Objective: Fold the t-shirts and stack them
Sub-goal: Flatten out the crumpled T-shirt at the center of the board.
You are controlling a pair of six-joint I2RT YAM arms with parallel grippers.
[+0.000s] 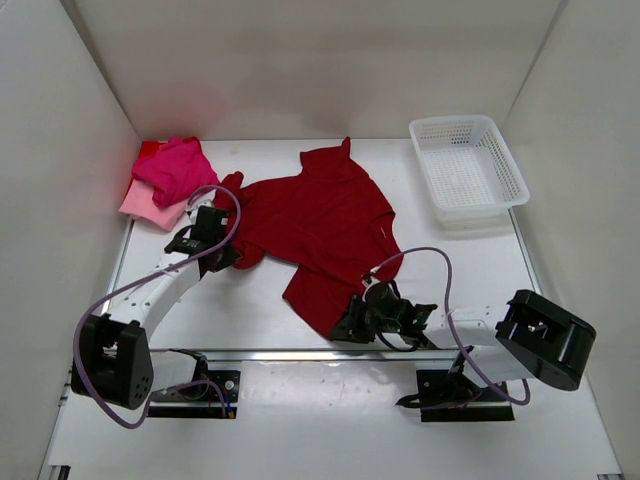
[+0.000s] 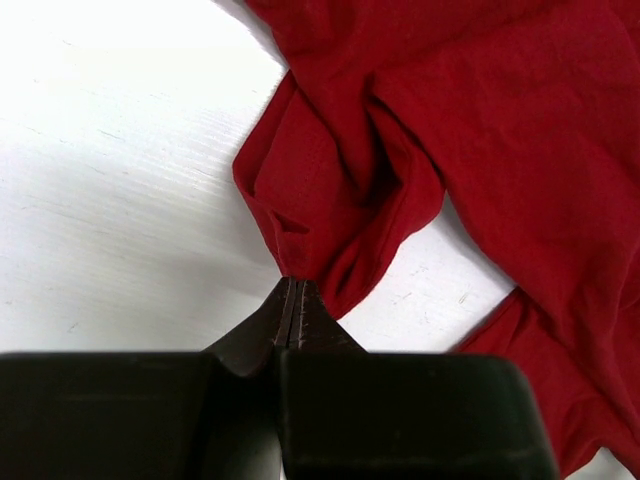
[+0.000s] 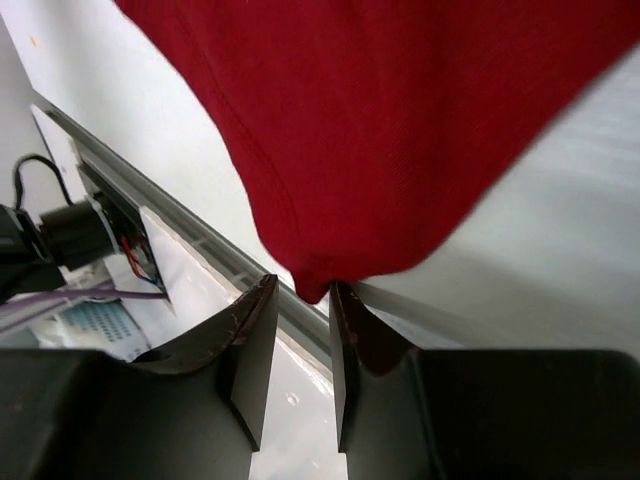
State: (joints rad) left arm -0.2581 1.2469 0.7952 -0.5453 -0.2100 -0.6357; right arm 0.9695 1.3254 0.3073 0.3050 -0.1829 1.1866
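A large dark crimson t-shirt (image 1: 320, 225) lies spread and rumpled across the middle of the table. My left gripper (image 1: 222, 255) is at its hem. In the left wrist view the gripper (image 2: 296, 282) is shut, and the bunched crimson cloth (image 2: 480, 130) gathers into its tips. My right gripper (image 1: 350, 325) is at the shirt's near sleeve. Its jaws (image 3: 303, 290) stand apart, and the corner of the crimson cloth (image 3: 380, 120) dips just between the tips. A hot pink t-shirt (image 1: 178, 168) lies crumpled on a pale pink one (image 1: 148, 205) in the far left corner.
A white mesh basket (image 1: 468, 165) stands at the far right. White walls enclose the table on three sides. A metal rail (image 3: 200, 235) runs along the near edge, just below the right gripper. Purple cables loop over both arms.
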